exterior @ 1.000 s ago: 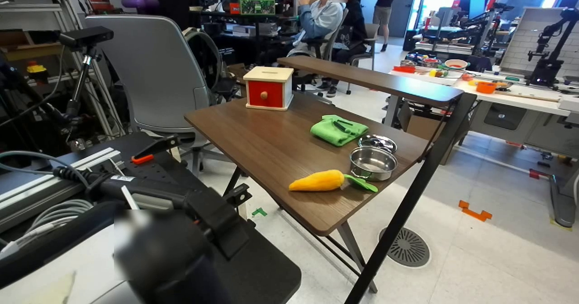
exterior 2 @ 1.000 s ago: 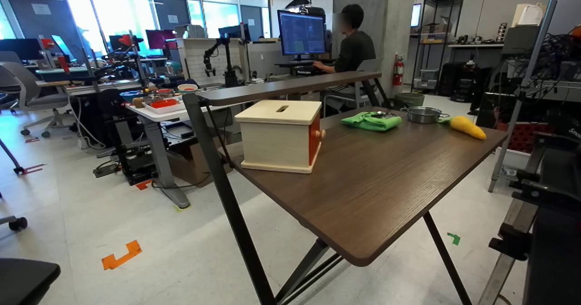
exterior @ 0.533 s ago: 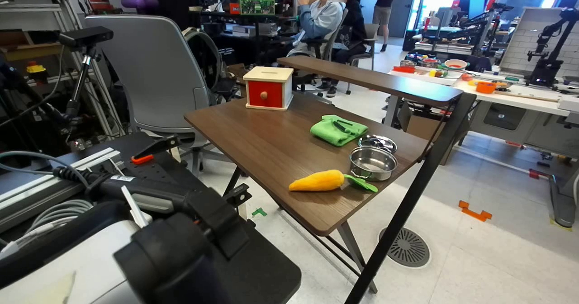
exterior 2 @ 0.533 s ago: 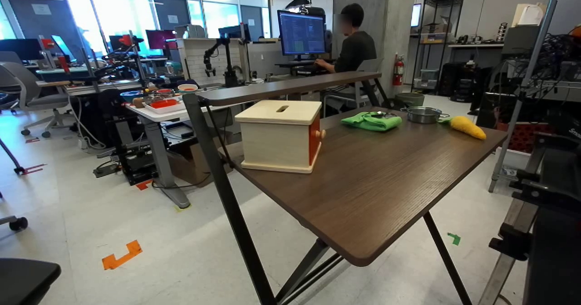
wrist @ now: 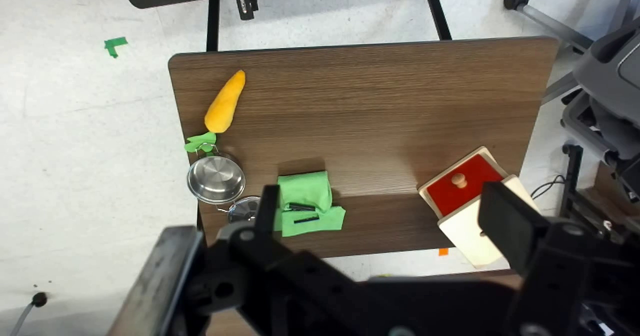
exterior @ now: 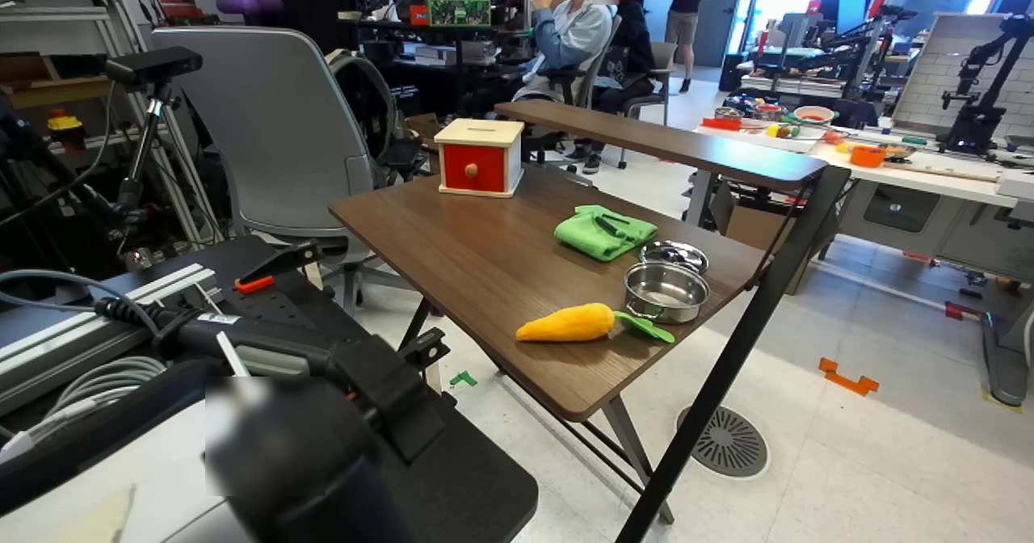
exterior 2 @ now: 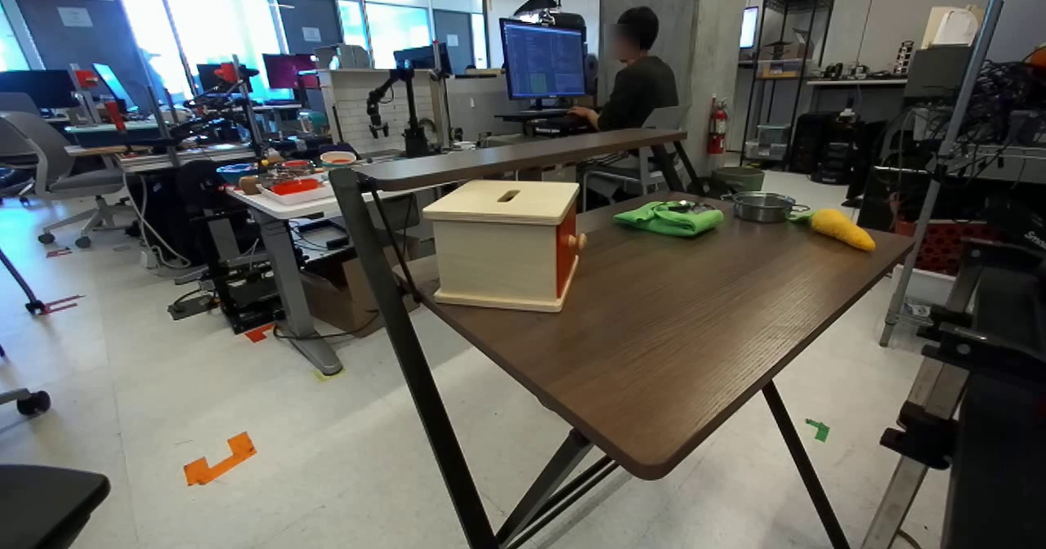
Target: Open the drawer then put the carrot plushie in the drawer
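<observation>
I have both steps left: claw (wrist: 384,208) spread and empty, drawer (wrist: 470,178) closed by one corner of the desk (wrist: 380,106), carrot (wrist: 225,103) near the corner diagonally across.

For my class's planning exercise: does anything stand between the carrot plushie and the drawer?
Nothing visible stands on the straight line from the carrot plushie; the green cloth lies off that line. But the drawer is shut, barring entry.
</observation>
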You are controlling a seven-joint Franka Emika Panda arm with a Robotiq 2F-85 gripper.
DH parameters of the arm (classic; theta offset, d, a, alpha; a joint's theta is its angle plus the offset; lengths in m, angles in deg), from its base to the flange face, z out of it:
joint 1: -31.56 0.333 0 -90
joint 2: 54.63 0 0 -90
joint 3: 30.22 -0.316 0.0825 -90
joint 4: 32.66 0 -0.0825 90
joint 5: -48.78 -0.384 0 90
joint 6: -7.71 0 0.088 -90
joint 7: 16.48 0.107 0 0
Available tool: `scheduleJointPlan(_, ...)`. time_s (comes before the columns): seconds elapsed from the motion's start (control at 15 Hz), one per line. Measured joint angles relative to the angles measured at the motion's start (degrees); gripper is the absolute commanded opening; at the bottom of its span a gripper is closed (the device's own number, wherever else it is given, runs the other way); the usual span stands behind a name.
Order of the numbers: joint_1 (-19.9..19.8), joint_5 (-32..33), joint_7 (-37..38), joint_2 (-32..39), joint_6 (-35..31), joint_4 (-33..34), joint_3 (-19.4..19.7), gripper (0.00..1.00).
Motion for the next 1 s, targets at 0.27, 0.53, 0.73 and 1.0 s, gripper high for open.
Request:
scheduleJointPlan(0.27, 0.0, 0.0, 0.0, 0.0, 0.0, 0.0, 0.0, 1.0)
scheduleJointPlan(0.53, 0.0, 0.0, 0.0, 0.0, 0.0, 0.0, 0.0, 1.0)
scheduleJointPlan(0.73, 0.0, 0.06, -0.03, 0.36, -0.45, -0.02, 0.0, 1.0)
scheduleJointPlan(1.0, 0.0, 0.17, -0.15, 2.39, -2.73, 0.16, -0.11, 1.0)
